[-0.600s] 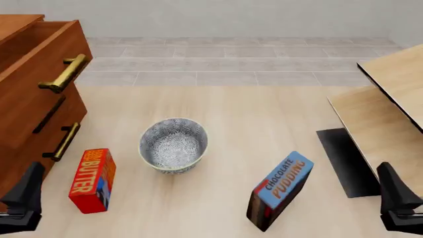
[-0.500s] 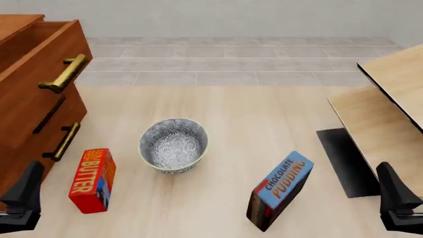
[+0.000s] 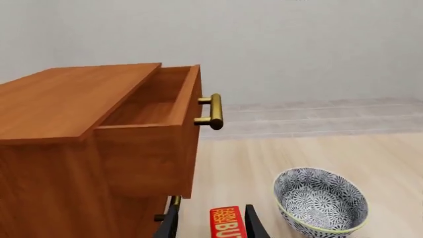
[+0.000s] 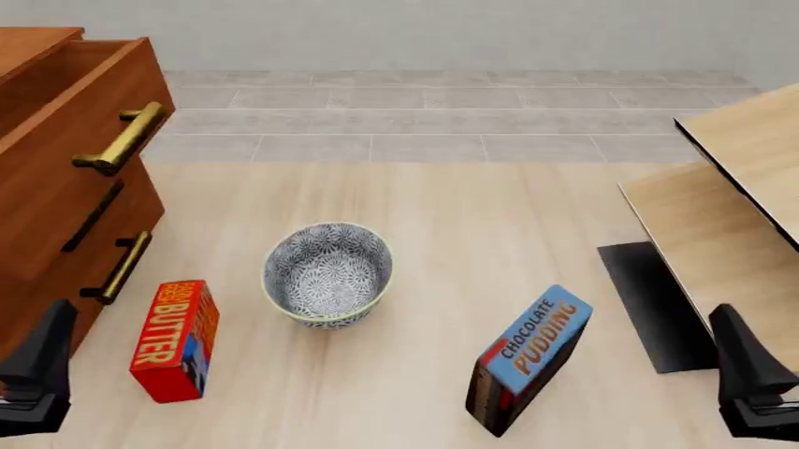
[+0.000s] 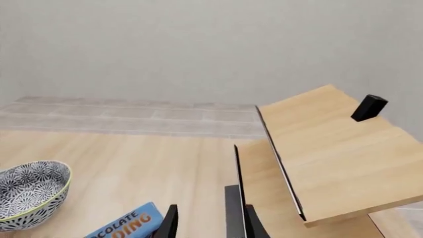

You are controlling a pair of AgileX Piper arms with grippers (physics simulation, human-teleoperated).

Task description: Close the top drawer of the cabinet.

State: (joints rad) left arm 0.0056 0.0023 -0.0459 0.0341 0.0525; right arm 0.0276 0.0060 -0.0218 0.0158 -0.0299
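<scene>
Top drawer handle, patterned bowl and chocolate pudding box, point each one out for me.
top drawer handle (image 4: 123, 138), front view, middle of the brass bar.
patterned bowl (image 4: 327, 273), front view, inside of the bowl.
chocolate pudding box (image 4: 534, 344), front view, blue lettered face.

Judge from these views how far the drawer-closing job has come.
Nothing looks done: the top drawer stands pulled out of the cabinet, its inside showing. Nothing is in hand: the left gripper and right gripper sit low near the table's near edge, touching nothing. Left: reach the drawer's front and push it in.
</scene>
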